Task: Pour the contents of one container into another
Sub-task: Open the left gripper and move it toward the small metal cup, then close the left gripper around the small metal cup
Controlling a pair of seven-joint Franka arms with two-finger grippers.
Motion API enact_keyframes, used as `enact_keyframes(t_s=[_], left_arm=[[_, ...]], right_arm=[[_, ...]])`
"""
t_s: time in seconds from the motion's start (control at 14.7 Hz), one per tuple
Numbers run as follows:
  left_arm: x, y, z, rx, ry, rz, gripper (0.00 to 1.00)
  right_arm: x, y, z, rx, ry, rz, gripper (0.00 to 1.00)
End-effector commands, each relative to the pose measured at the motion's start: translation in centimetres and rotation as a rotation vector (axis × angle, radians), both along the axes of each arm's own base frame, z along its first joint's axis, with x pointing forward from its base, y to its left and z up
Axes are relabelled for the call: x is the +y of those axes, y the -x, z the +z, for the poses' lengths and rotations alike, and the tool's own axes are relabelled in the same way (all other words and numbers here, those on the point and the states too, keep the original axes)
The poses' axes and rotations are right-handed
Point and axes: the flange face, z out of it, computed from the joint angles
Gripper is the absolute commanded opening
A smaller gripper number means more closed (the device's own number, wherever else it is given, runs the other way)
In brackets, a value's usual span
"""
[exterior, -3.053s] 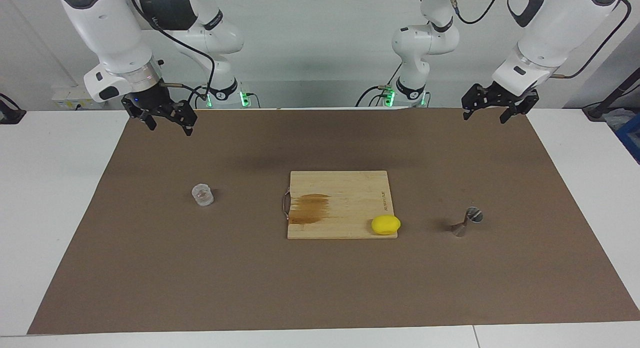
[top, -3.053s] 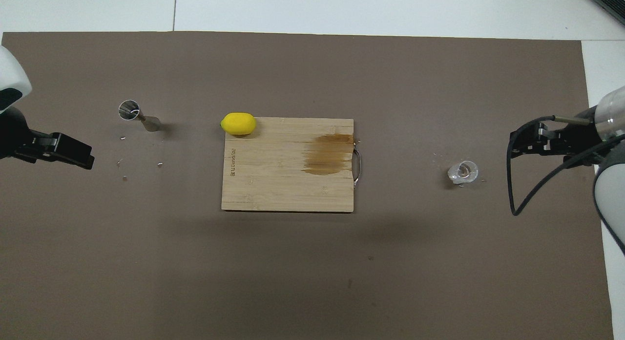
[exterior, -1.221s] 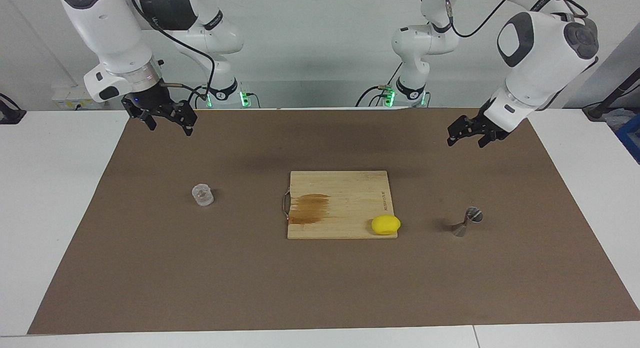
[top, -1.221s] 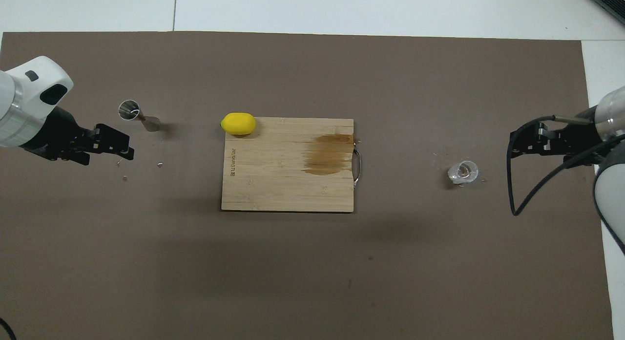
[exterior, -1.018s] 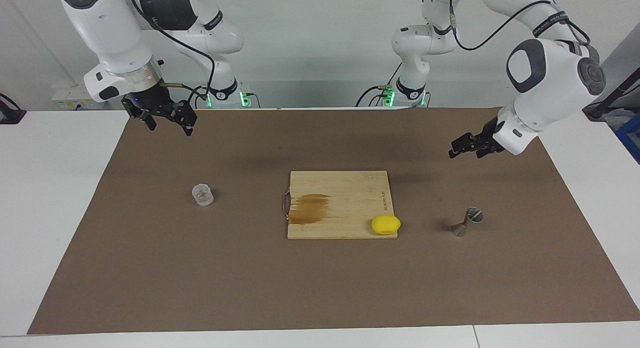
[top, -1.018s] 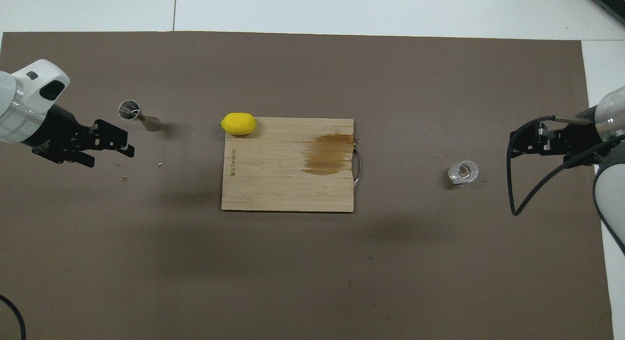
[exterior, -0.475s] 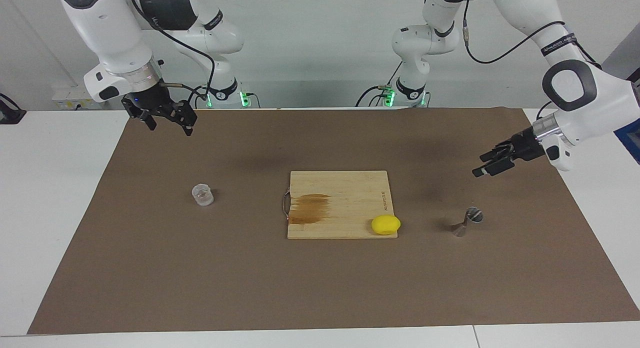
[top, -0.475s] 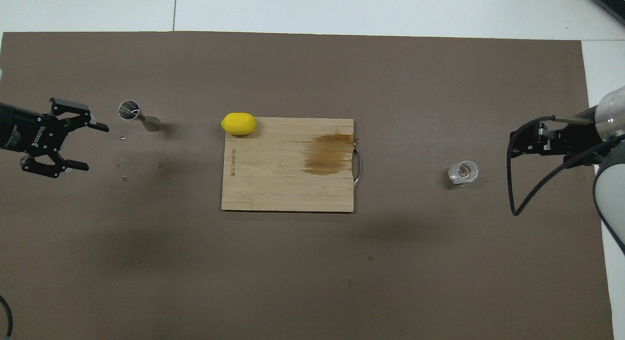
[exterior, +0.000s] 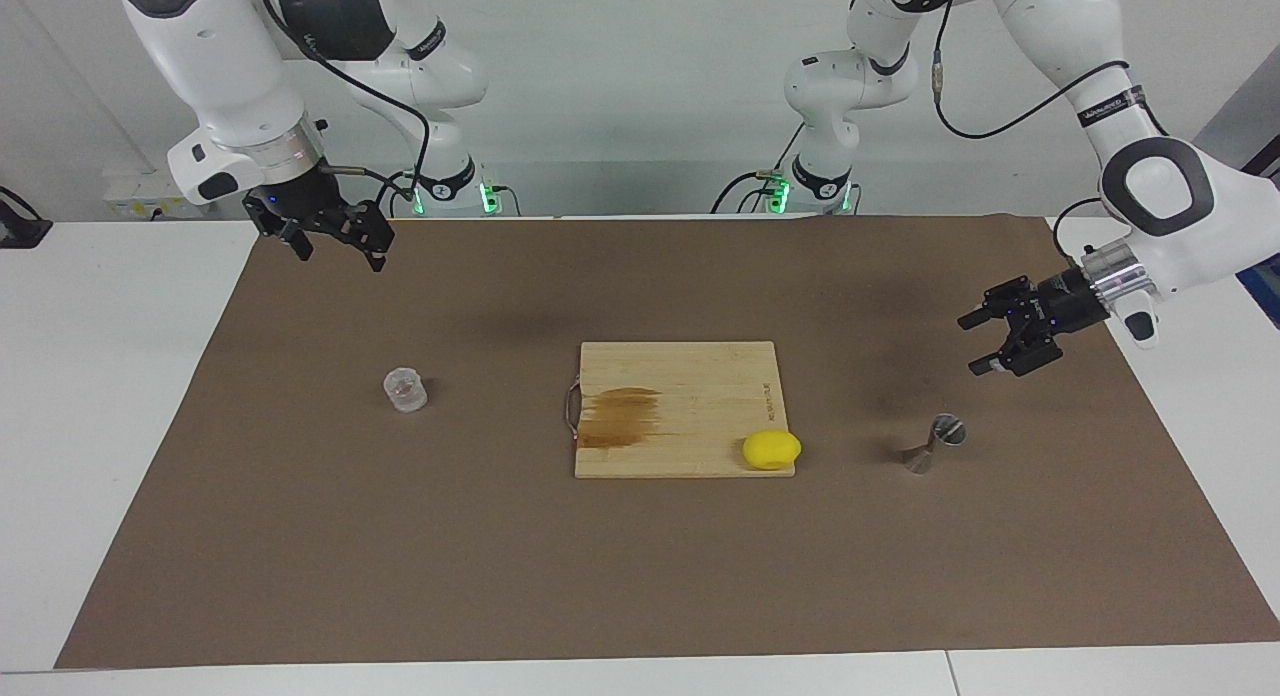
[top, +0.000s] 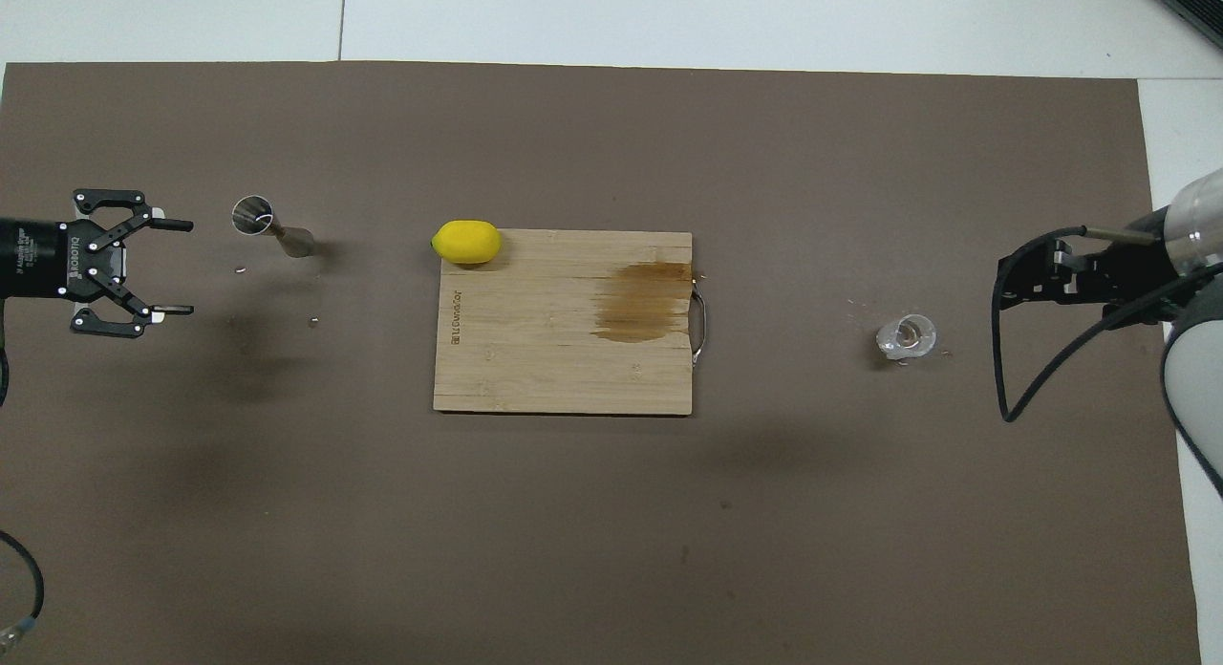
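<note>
Swinging down at the overhead frame's left edge, the left gripper (top: 172, 268) had turned level – fingers spread, empty – just beside the jigger (top: 270, 228); at the right the clear cup (top: 906, 336) stood untouched, the right gripper (exterior: 340, 248) waiting, spread – likely a grasp approach

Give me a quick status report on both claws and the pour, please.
Left claw open, empty, up beside the jigger. Right claw open, waiting above the mat. Clear cup untouched. Cutting board and lemon sit between the containers.
</note>
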Motion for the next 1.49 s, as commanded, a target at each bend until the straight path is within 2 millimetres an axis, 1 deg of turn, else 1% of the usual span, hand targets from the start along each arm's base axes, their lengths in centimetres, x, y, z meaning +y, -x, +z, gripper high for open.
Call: enact_keyframes(t_s=[0.0, 0.14, 0.27, 0.34, 0.61, 0.68, 0.75, 0.81, 0.95, 1.02, 1.42], left_arm=[[0.6, 0.2, -2.0, 0.071, 0.101, 0.162, 1.00], [0.6, 0.5, -3.4, 0.076, 0.149, 0.245, 1.00], [0.3, 0.8, -4.6, 0.092, 0.199, 0.321, 1.00], [0.0, 0.7, -4.7, 0.086, 0.209, 0.344, 1.00], [-1.3, 0.2, -4.9, 0.074, 0.224, 0.341, 1.00], [-2.0, 0.1, -5.0, 0.073, 0.222, 0.332, 1.00], [-1.9, -0.1, -5.2, 0.066, 0.212, 0.347, 1.00], [-2.3, -0.2, -5.5, 0.068, 0.213, 0.348, 1.00], [-2.0, -0.5, -7.1, 0.075, 0.222, 0.328, 1.00], [-1.6, -0.7, -8.8, 0.075, 0.230, 0.308, 1.00], [-1.9, -1.3, -8.5, 0.037, 0.258, 0.312, 1.00]], right_arm=[[-0.4, 0.6, 0.3, 0.005, -0.025, 0.021, 1.00], [-0.4, 0.7, 0.3, 0.005, -0.025, 0.021, 1.00], [-0.4, 0.7, 0.3, 0.005, -0.025, 0.021, 1.00], [-0.4, 0.7, 0.3, 0.005, -0.025, 0.021, 1.00], [-0.4, 0.7, 0.3, 0.005, -0.025, 0.021, 1.00], [-0.4, 0.7, 0.4, 0.003, -0.025, 0.021, 1.00], [-0.4, 0.7, 0.4, 0.003, -0.025, 0.021, 1.00], [-0.4, 0.7, 0.3, 0.005, -0.025, 0.021, 1.00], [-0.4, 0.7, 0.3, 0.005, -0.025, 0.021, 1.00], [-0.4, 0.7, 0.3, 0.005, -0.025, 0.021, 1.00], [-0.4, 0.8, 0.2, 0.011, -0.024, 0.021, 1.00]])
